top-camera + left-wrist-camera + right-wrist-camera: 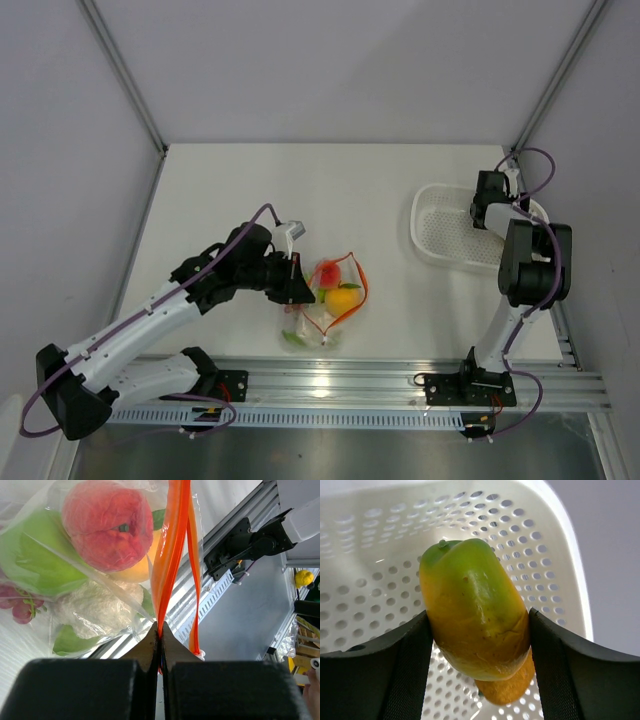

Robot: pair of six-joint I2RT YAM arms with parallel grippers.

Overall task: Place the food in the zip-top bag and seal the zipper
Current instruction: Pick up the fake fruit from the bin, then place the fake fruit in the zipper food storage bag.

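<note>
The clear zip-top bag [325,310] lies near the table's front edge with several toy foods inside: a red fruit [107,527], a green one [35,555], a whitish one [95,610] and an orange-yellow one [343,299]. My left gripper [298,285] is shut on the red-orange zipper [170,555] at the bag's mouth. My right gripper [487,205] is over the white basket [440,235], shut on a green-and-yellow toy fruit [475,610]. An orange toy food [512,687] lies in the basket under it.
The white perforated basket [555,540] stands at the back right of the table. An aluminium rail [350,385] runs along the near edge. Grey walls close in the left, right and back.
</note>
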